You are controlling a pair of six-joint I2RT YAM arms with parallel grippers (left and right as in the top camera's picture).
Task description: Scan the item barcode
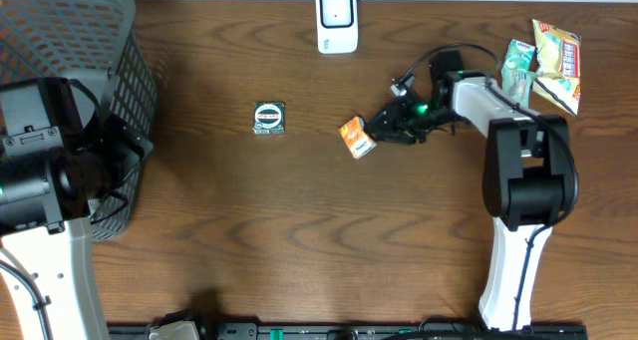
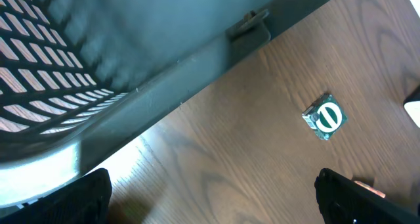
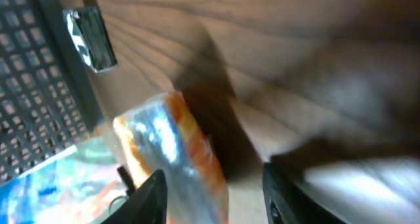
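A small orange packet (image 1: 356,138) lies on the table at the tip of my right gripper (image 1: 384,129). The blurred right wrist view shows the packet (image 3: 167,145) against the left finger, with a bare gap to the right finger, so my right gripper (image 3: 213,184) stands open around it. The white scanner (image 1: 337,19) stands at the far edge, up and left of the packet. My left gripper (image 2: 210,204) hangs wide open over bare wood beside the basket, holding nothing.
A dark mesh basket (image 1: 60,41) fills the far left corner. A square green-and-black item (image 1: 269,118) lies left of the orange packet. Two snack bags (image 1: 556,51) lie at the far right. The right arm's cable loops near its wrist.
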